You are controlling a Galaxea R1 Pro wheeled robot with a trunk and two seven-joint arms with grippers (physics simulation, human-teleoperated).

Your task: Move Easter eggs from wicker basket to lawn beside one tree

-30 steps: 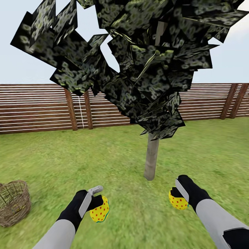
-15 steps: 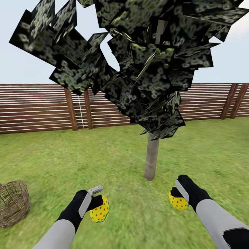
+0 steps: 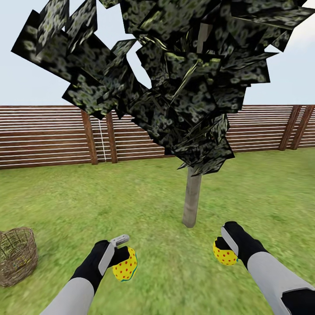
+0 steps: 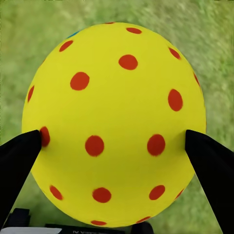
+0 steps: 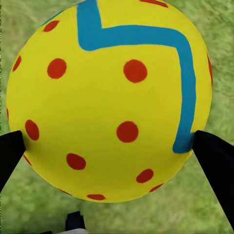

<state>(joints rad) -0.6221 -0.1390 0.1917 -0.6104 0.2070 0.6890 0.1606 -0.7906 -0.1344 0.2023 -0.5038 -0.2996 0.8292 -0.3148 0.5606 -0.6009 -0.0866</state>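
My left gripper [image 3: 122,257] is shut on a yellow egg with red dots [image 3: 125,265], held low over the lawn [image 3: 157,197]. The left wrist view shows this dotted egg [image 4: 114,97] clamped between both black fingers [image 4: 19,163]. My right gripper [image 3: 224,247] is shut on a second yellow egg [image 3: 225,255]. Up close, that second egg [image 5: 107,97] has red dots and a blue zigzag stripe. The tree [image 3: 191,201] stands just ahead, between the two arms. The wicker basket [image 3: 16,256] sits on the grass at the far left. A third egg is out of view.
A dark brown slatted fence [image 3: 48,135] closes the garden behind the tree. The tree's dark crown [image 3: 175,65] hangs overhead. Open grass lies around the trunk and out to the right.
The whole picture has shifted a little, so the camera moved slightly. Both grippers still hold their eggs in the same pose.
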